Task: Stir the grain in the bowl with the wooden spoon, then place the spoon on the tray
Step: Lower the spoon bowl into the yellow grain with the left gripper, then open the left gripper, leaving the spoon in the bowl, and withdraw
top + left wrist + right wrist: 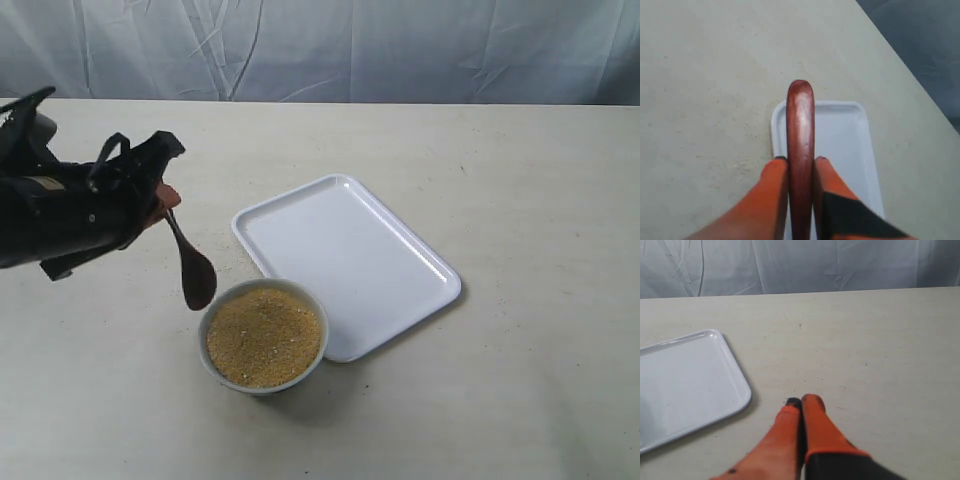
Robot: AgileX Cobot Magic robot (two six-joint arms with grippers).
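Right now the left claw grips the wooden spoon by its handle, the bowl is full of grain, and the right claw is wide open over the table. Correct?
Not quite: the right wrist view shows the right claw shut, not open, over the table. The rest holds: the left claw grips the wooden spoon by its handle, and the bowl is full of grain.

One bowl of grain, one wooden spoon, one tray, seemingly four fingers.
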